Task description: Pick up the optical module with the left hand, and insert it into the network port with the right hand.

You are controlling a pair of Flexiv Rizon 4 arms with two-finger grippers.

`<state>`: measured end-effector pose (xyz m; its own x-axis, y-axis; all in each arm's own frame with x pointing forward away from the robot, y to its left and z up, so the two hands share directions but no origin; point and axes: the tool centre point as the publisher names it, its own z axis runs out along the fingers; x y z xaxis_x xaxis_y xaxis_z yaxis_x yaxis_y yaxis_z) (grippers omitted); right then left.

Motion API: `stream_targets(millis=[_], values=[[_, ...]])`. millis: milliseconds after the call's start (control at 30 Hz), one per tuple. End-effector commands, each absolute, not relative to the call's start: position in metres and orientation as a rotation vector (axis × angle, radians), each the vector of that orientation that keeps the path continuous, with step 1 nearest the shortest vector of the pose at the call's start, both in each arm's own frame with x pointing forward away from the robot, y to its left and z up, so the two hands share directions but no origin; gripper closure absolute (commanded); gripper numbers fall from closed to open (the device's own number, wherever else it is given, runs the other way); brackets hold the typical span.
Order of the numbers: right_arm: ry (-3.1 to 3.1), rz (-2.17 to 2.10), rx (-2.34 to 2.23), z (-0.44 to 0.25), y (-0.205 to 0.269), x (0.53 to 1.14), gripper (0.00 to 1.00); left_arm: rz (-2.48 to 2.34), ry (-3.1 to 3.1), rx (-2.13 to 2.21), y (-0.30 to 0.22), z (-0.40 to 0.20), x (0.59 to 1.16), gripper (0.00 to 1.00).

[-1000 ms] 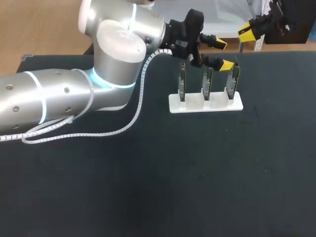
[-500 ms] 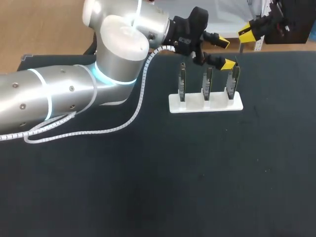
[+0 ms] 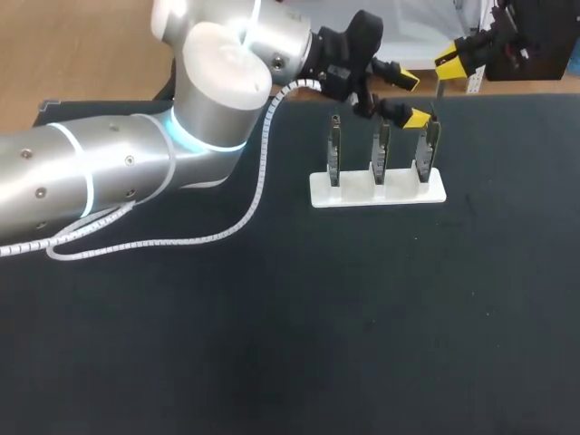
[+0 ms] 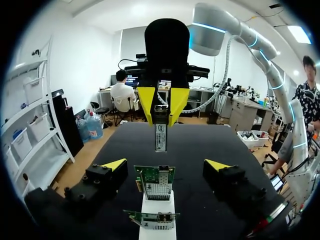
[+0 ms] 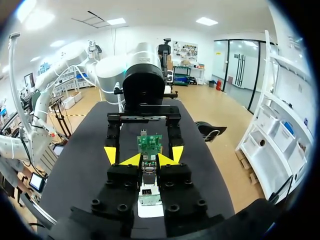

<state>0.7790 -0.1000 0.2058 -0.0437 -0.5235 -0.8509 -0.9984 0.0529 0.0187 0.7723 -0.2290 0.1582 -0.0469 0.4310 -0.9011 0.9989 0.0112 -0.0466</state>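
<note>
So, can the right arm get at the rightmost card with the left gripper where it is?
Probably yes. The left gripper is open, one finger either side of the rightmost card without touching it, so its top is uncovered; the right gripper holds the optical module above it.

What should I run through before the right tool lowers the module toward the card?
1. Grip: right tool shut on optical module, ok.
2. Clearance: left tool open, straddling green card without touching, ok.
3. Support: green card upright in white stand, ok.
4. Alignment: module over card, depth unclear, cannot tell.
5. Insertion: module hangs above card, not seated, not ok.
</note>
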Motion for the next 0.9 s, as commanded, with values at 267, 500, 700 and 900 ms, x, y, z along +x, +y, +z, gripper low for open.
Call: stream_targets(millis=[267,500,700,900], values=[[1.651,0.884,-1.545,0.2050,-0.1018,0.7781,1.00,-1.016,1.572,1.531,-0.2344,0.1569,0.7756,0.00],[1.649,0.886,-1.545,0.2048,-0.1018,0.7781,1.00,-1.004,1.571,1.552,-0.2360,0.1580,0.7750,0.00],[1.645,0.889,-1.545,0.2051,-0.1015,0.7777,1.00,-1.006,1.569,1.554,-0.2371,0.1580,0.7738,0.00],[1.638,0.898,-1.547,0.2052,-0.1018,0.7756,1.00,-1.022,1.549,1.554,-0.2375,0.1583,0.7718,0.00]])
